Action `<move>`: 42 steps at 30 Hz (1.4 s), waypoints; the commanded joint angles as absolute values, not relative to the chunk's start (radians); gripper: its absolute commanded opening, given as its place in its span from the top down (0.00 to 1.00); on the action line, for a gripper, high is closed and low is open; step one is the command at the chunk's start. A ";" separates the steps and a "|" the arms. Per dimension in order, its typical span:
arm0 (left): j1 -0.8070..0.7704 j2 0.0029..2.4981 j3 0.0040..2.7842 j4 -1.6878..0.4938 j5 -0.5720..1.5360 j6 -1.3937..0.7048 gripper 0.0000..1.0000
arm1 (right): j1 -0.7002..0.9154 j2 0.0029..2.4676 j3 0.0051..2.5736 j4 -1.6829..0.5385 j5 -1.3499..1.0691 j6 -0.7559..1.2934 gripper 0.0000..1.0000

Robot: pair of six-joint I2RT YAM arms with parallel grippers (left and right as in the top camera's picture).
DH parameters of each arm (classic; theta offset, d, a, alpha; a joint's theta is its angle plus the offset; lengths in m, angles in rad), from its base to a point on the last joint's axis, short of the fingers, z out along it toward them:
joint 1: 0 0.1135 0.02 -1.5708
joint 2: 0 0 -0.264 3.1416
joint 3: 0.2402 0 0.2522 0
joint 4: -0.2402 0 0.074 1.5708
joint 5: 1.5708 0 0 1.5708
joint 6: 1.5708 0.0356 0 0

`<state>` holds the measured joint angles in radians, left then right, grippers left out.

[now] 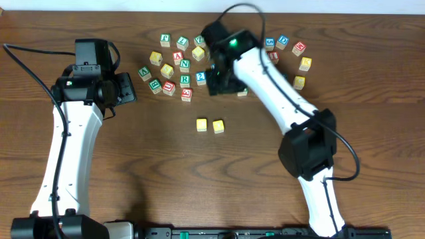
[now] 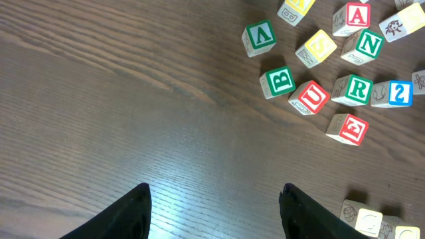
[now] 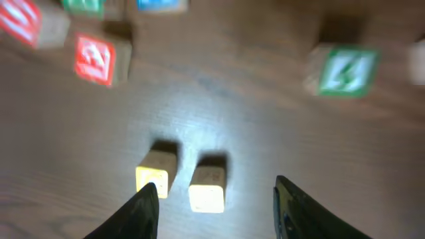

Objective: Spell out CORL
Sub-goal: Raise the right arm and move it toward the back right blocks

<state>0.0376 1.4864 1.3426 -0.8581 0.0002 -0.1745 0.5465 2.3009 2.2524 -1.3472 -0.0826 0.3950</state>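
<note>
yellow blocks (image 1: 201,124): two wooden cubes with yellow faces, side by side, alone on the near middle of the table (image 1: 133,166), well apart from the others.
letters on that pair: too small from overhead, smeared in the right wrist view, cut off at the lower right edge of the left wrist view.
left gripper (image 2: 214,191): fingers spread, nothing between them, over bare wood to the left of the heap.
right gripper (image 3: 215,184): fingers spread and empty, raised just beyond the pair; whole view blurred.
R block (image 2: 352,89): white letter on green, face up, between the red U block (image 2: 309,97) and the blue 2 block (image 2: 393,93), at the heap's near side.
heap (image 1: 184,65): loose scatter of green, red, blue and yellow lettered cubes across the far middle; part hidden under the right arm (image 1: 272,83).
C, O, L: cannot tell which cubes carry them.
</note>
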 commanded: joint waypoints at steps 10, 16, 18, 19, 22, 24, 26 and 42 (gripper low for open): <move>0.041 1.496 1.359 -0.859 -0.011 -0.158 0.39 | 0.332 2.302 2.457 -1.422 -0.078 0.305 0.42; 0.041 1.496 1.359 -0.848 -0.011 -0.158 0.38 | 0.316 2.302 2.457 -1.432 -0.077 0.297 0.39; 0.041 1.496 1.359 -0.849 -0.011 -0.158 0.39 | 0.316 2.302 2.457 -1.429 -0.077 0.297 0.39; 0.041 1.496 1.359 -0.849 -0.011 -0.158 0.38 | 0.316 2.302 2.457 -1.429 -0.077 0.297 0.38; 0.041 1.496 1.359 -0.848 -0.011 -0.158 0.39 | 0.316 2.302 2.457 -1.425 -0.077 0.297 0.37; 0.041 1.496 1.359 -0.848 -0.011 -0.158 0.38 | 0.316 2.302 2.457 -1.426 -0.077 0.297 0.37; 0.041 1.496 1.359 -0.848 -0.011 -0.158 0.38 | 0.315 2.302 2.457 -1.426 -0.077 0.297 0.37; 0.041 1.496 1.359 -0.847 -0.011 -0.158 0.38 | 0.312 2.302 2.457 -1.400 -0.054 0.298 0.33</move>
<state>0.0376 1.4864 1.3426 -0.8486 0.0002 -0.1745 0.3206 2.3005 2.4390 -1.4010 -0.0677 0.3092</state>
